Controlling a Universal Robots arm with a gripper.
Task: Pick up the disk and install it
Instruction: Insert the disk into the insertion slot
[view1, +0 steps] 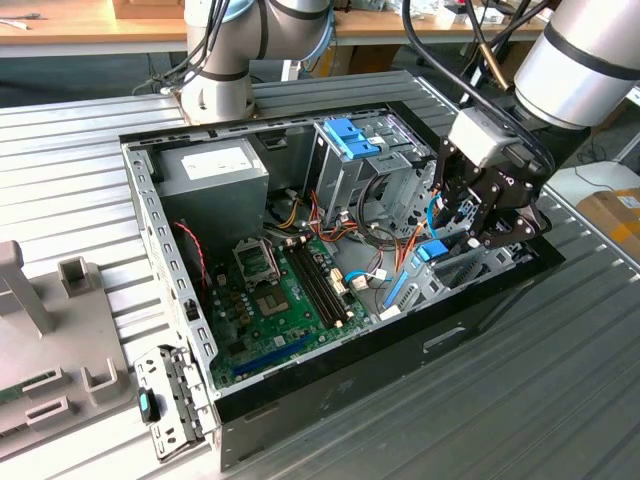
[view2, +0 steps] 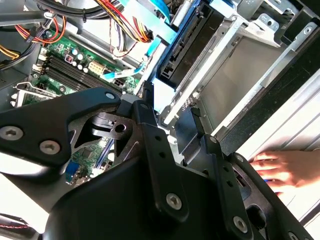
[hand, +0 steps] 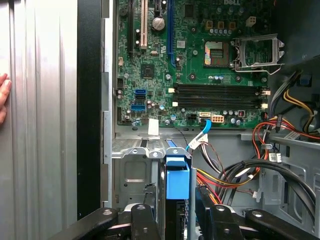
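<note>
At the exterior view's right, the claw (view1: 468, 232) hangs over the front corner of the open computer case (view1: 330, 385). Its fingers (hand: 145, 220) are closed partway, one against each side of the disk (hand: 177, 182). The disk stands on edge between them, with its blue end tab facing the first wrist view. It sits partly inside the silver drive bay (hand: 131, 172), near the green motherboard (view1: 290, 300). A person's hand (view2: 280, 170) rests on the ribbed metal surface (view1: 560, 380) just outside the case.

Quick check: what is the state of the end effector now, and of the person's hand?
End effector: closed on the disk.
Person's hand: open, flat on the table, holding nothing.
</note>
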